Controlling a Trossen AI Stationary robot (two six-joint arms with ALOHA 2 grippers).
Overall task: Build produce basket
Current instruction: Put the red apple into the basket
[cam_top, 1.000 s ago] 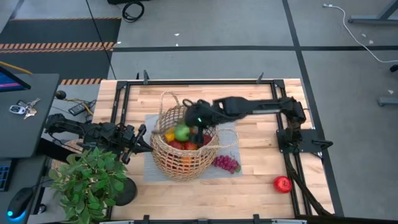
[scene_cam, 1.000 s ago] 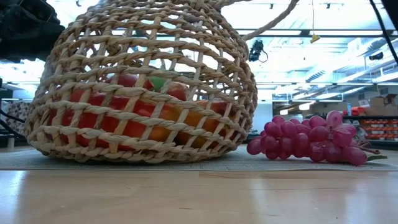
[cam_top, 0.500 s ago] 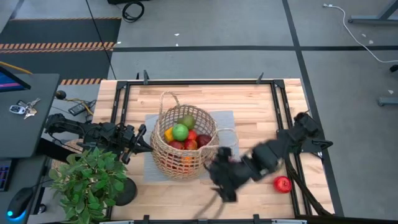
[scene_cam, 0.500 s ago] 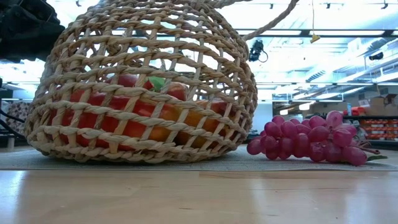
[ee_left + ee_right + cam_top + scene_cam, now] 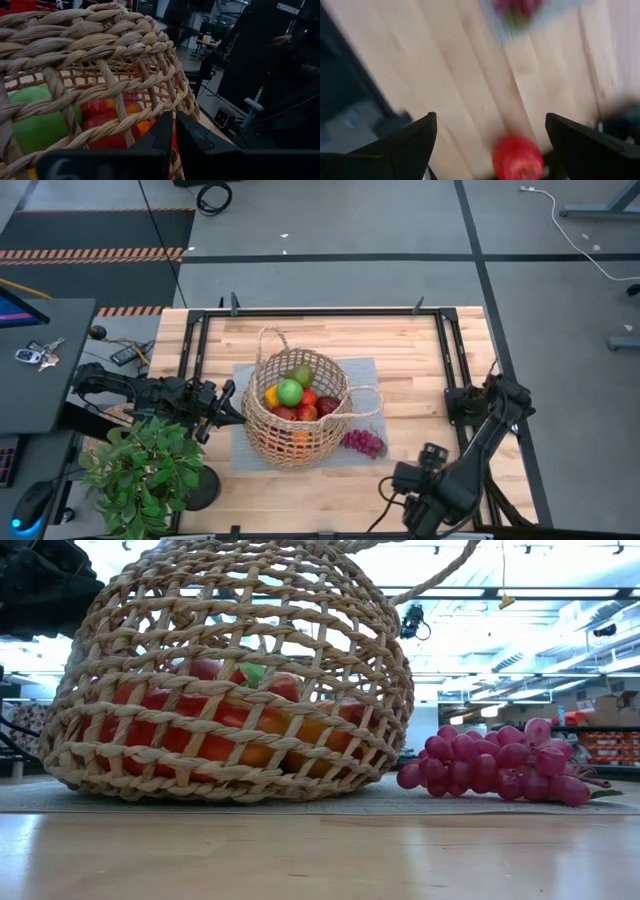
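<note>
Right end effector [image 5: 487, 145]: fingers spread wide, empty; it now hangs over the near right corner of the bench, having swung away from the basket in the last second.
Apple on bench [image 5: 517, 157]: red, loose, lying between and just ahead of the open fingers in the right wrist view; hidden under the arm in the high view.
Change: arm has left the basket mouth and crossed to the last stray apple, so a drop-off appears finished and a fresh pick-up is beginning.
Grapes [image 5: 363, 443]: purple bunch on the grey mat [image 5: 362, 370], just beside the basket's right wall, not yet loaded.
Basket [image 5: 262, 430]: upright at mid-bench, holding green pears, red apples and an orange piece.
Left end effector [image 5: 174, 131]: fingers closed together at the basket's left wall, gripping nothing visible.
Task standing: two items outstanding, apple and grapes.
</note>
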